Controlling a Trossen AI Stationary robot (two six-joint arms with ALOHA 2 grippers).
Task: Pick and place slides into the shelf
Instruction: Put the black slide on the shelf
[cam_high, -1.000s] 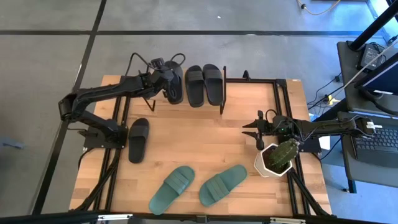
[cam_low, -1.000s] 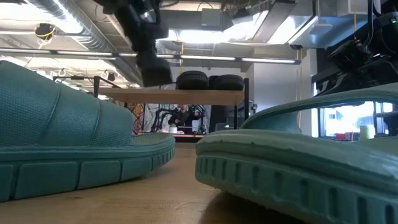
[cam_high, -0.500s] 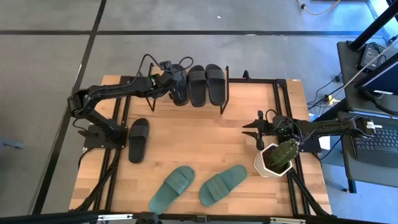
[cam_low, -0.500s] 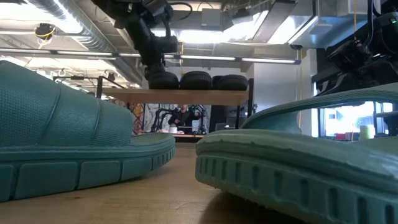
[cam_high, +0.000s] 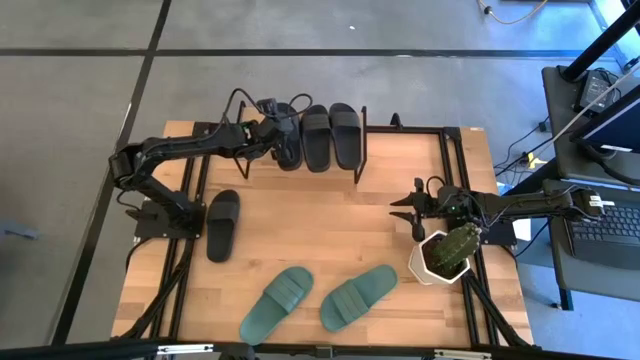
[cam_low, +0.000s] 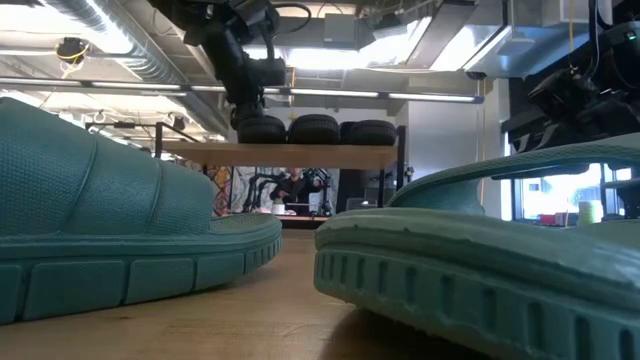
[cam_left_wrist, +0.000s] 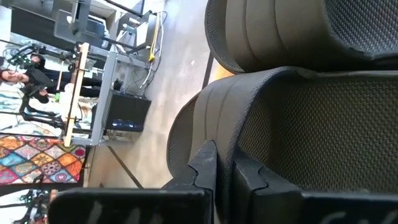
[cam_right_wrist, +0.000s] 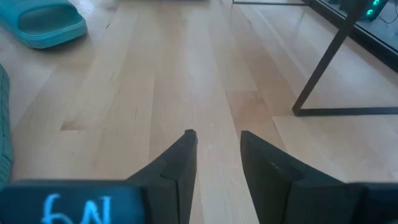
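On the shelf (cam_low: 330, 155), at the table's far edge, three black slides lie side by side. My left gripper (cam_high: 270, 135) is shut on the leftmost one (cam_high: 286, 142), which also shows in the low view (cam_low: 262, 128). The other two (cam_high: 316, 137) (cam_high: 343, 135) rest sole-down on the board. A fourth black slide (cam_high: 222, 224) lies on the table's left side. Two teal slides (cam_high: 277, 303) (cam_high: 358, 296) lie near the near edge. My right gripper (cam_high: 415, 215) hovers open over the table's right side, touching nothing. My left gripper pinches the leftmost black slide between its two fingers (cam_left_wrist: 208, 168), at the slide's side rim (cam_left_wrist: 217, 134) on its long left edge. The fingers come roughly level from the table's left. The slide sits on the shelf board beside its neighbour (cam_left_wrist: 280, 25).
A white pot with a green plant (cam_high: 445, 255) stands just near-right of my right gripper. The shelf's black frame legs (cam_high: 358, 165) stand on the table's far part. Bare wood lies in the table's middle (cam_high: 320, 225).
My left gripper carried the black slide a little right and down onto the shelf board beside the other two. The slide, held just above the shelf board a second ago, now lies on the board. Nothing moved in the last half second.
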